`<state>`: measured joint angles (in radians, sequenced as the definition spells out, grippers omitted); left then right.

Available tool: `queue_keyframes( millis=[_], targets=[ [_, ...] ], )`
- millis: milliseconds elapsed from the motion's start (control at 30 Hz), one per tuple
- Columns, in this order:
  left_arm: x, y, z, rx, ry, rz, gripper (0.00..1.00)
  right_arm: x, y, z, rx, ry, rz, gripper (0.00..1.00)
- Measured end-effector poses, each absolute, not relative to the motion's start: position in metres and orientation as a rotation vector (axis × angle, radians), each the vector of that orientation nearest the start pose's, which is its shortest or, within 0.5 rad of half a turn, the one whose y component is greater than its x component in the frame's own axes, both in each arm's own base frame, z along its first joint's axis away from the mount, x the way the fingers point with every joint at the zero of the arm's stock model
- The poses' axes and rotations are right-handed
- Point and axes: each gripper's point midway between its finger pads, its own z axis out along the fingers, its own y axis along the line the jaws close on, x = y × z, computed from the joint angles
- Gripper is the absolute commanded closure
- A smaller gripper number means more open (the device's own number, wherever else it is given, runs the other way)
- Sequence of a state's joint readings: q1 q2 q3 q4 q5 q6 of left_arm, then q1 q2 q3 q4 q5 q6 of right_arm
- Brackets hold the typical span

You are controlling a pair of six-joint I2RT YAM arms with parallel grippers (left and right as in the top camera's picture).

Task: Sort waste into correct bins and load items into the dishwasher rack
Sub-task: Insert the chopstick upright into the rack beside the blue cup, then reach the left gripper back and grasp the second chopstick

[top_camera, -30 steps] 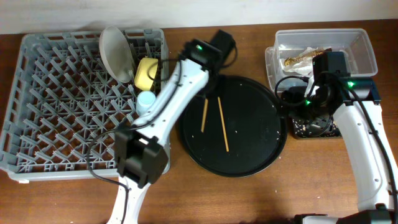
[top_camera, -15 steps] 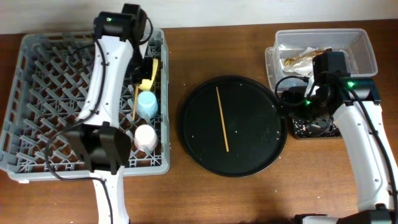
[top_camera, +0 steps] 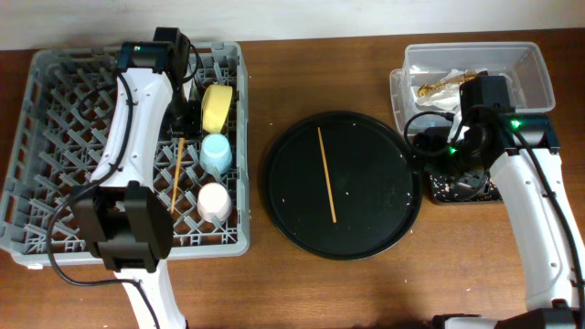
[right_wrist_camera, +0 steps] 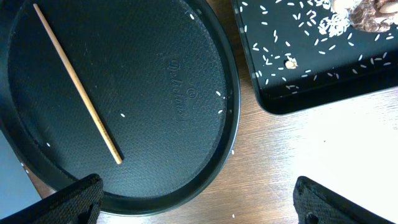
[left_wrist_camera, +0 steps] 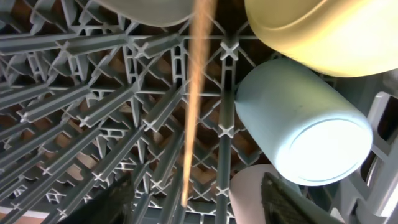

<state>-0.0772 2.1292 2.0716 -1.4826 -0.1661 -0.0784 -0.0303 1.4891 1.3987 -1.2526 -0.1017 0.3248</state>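
The grey dishwasher rack (top_camera: 82,137) holds a yellow bowl (top_camera: 217,105), a light-blue cup (top_camera: 217,153) and a pale pink cup (top_camera: 214,201). My left gripper (top_camera: 178,123) hangs open over the rack. One wooden chopstick (left_wrist_camera: 194,93) drops loose between its jaws, touching neither finger, and slants on the pegs (top_camera: 176,174). The plate (left_wrist_camera: 149,7) shows only at the left wrist view's top edge. The other chopstick (top_camera: 326,174) lies on the round black tray (top_camera: 384,215). My right gripper (right_wrist_camera: 208,208) is open above bare table between that tray and the black bin (right_wrist_camera: 311,93).
The clear tub (top_camera: 535,78) at the back right holds a crumpled napkin and a gold wrapper (top_camera: 448,84). Rice grains and brown scraps (right_wrist_camera: 367,15) lie in the black bin, which my right arm partly hides from overhead. A few crumbs dot the round tray.
My left arm carried one chopstick from the round tray to the rack, then opened its jaws and let it go. The right arm has not moved.
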Motion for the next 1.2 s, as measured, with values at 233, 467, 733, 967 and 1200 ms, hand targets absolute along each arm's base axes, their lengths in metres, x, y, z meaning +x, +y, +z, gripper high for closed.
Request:
queue_keyframes(
  millis=[233, 467, 733, 967, 1200],
  targets=[
    [0.423, -0.018, 0.148, 0.021, 3.055, 0.198, 0.36, 0.304, 0.008, 0.176, 0.499, 2.882, 0.196, 0.02],
    [0.432, -0.215, 0.194, 0.258, 2.763, -0.187, 0.39, 0.304, 0.008, 0.175, 0.499, 2.882, 0.196, 0.02],
    [0.404, -0.317, 0.094, 0.255, 2.871, -0.128, 0.47, 0.304, 0.008, 0.176, 0.499, 2.882, 0.196, 0.01],
    [0.401, -0.318, 0.063, 0.211, 2.920, -0.069, 0.53, 0.304, 0.008, 0.176, 0.499, 2.882, 0.196, 0.01],
    [0.394, -0.315, 0.012, 0.146, 3.012, 0.003, 0.56, 0.304, 0.008, 0.176, 0.500, 2.882, 0.196, 0.02]
  ],
)
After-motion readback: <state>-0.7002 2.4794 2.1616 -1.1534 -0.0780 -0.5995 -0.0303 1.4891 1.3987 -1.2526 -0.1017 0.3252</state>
